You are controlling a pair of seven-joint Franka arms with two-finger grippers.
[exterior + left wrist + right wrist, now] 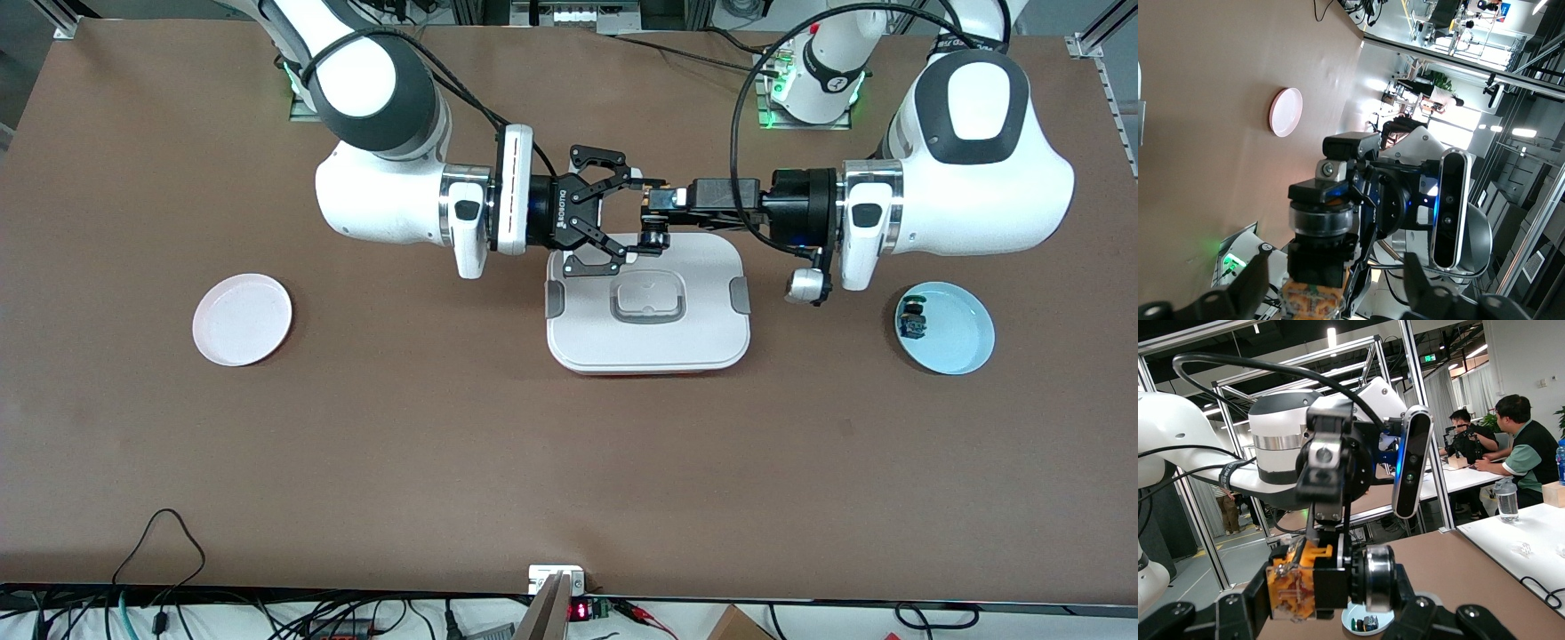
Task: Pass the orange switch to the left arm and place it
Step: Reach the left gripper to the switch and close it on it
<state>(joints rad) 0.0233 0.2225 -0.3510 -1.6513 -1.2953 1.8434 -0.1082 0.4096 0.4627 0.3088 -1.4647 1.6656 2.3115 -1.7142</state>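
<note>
The orange switch (653, 236) hangs in the air over the edge of the white box (649, 342) that lies nearest the robots' bases. My right gripper (638, 218) is shut on it lengthwise: one finger presses the orange-and-white block end, the other the silver-ringed black end (1331, 577). My left gripper (662, 209) meets it head-on from the left arm's end. In the left wrist view its fingers (1251, 283) stand either side of the switch (1318, 260), open, with a gap on each side.
A pink plate (242, 319) lies toward the right arm's end of the table. A light blue plate (960, 338) toward the left arm's end holds a small blue-and-green part (913, 320). Cables and gear run along the table edge nearest the front camera.
</note>
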